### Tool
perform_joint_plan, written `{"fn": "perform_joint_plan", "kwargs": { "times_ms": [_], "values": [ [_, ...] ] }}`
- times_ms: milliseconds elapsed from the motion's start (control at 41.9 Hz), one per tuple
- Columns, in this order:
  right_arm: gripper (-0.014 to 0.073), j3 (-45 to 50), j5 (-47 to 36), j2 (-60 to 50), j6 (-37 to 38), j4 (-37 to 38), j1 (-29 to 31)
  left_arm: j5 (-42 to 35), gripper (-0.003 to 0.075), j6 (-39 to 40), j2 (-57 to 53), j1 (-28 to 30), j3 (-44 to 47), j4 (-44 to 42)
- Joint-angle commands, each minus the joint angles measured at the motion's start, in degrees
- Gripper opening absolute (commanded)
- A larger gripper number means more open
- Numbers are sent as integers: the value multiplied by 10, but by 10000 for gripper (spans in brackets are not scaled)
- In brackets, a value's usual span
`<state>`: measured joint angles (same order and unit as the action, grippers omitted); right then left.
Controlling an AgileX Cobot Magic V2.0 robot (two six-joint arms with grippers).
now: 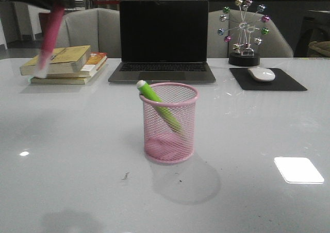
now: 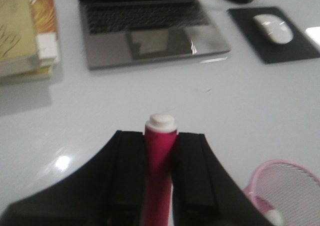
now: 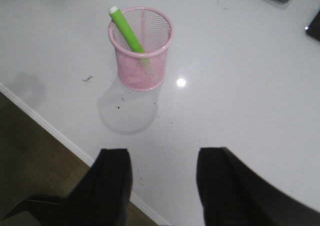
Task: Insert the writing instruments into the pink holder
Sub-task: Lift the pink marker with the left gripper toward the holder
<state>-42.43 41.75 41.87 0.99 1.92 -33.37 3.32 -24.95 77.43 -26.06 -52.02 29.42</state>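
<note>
The left hand (image 1: 49, 3) is in the upper left corner of the front view, high above the desk (image 1: 77, 155), and it is closed on the pink pen (image 1: 47, 39). The pen hangs down from the hand, a little tilted, with its pale end lowest, in front of the stack of books (image 1: 67, 63). The picture is blurred there, so I cannot give the exact angle. In the left wrist view the pen (image 2: 159, 171) sits between the two dark fingers (image 2: 125, 181), and its white tip points away from the hand.

The pink cup (image 1: 170, 123) stands upright in the middle of the front view, well apart from the left hand, lower and to the right of it. The green pen (image 1: 157, 103) is already inside, leaning with its white end over the left part of the rim. In the left wrist view only a part of the cup (image 2: 287, 188) shows, at the lower right corner.

The right hand (image 3: 162, 183) is partly open and holds nothing; it is seen only in its own wrist view, where the cup (image 3: 141, 48) lies in the upper part of the frame.

In my judgement, the next move depends on one relation: the pen must travel right and down toward the cup mouth. Its long axis is already nearly vertical, so little turning is needed. The free part of the opening is on the right side, away from the green pen.
</note>
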Motion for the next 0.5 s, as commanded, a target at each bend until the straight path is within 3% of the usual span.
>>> {"fn": "perform_joint_plan", "kwargs": {
  "times_ms": [0,239,477],
  "values": [
    [428,-17,-37,-3,-2,1,0,-150,92,-3,-20,-78,4,10],
    [428,-17,-37,-3,-2,1,0,-381,92,-3,35,-236,22,-10],
    [428,-17,-37,-3,-2,1,0,-543,92,40,131,-283,22,-20]
  ]
}}
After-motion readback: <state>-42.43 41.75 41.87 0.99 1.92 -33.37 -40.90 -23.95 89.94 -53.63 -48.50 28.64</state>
